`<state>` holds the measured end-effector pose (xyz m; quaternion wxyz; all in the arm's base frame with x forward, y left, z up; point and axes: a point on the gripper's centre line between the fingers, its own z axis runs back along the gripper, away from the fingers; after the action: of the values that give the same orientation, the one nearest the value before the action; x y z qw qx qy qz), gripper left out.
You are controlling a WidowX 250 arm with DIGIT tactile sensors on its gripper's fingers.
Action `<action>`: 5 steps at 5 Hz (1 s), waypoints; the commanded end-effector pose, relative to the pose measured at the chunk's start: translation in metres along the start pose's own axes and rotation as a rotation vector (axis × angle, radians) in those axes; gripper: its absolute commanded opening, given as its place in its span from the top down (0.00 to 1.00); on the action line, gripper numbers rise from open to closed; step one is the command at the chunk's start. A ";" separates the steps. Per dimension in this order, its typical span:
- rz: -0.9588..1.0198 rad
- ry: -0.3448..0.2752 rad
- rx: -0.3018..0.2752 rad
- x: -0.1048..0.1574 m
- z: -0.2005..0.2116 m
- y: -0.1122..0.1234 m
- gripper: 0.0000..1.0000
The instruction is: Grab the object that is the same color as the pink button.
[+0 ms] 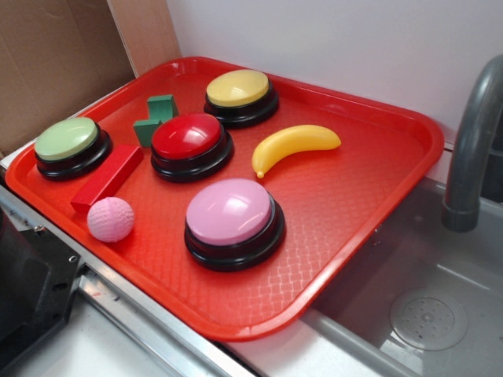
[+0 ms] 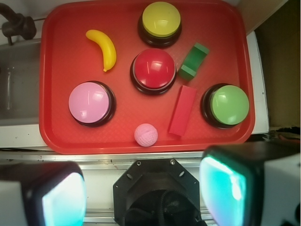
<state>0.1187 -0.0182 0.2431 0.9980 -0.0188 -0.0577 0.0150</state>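
A red tray is seen carrying everything; the pink button is taken as the landmark; the small pink ball is found just beside it toward the tray's near edge, apart from it and untouched; a red block lies next to the ball; a red button, a banana, a yellow button, a green block and a green button are set farther from the pink button; the end effector is held spread wide, off the tray, nothing being pinched.
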 end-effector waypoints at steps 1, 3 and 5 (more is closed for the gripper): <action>0.000 0.000 0.000 0.000 0.000 0.000 0.00; -0.089 0.012 -0.036 0.011 -0.063 -0.005 0.00; -0.179 0.042 -0.055 0.008 -0.133 -0.003 0.00</action>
<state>0.1387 -0.0248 0.1092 0.9960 -0.0419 -0.0271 -0.0743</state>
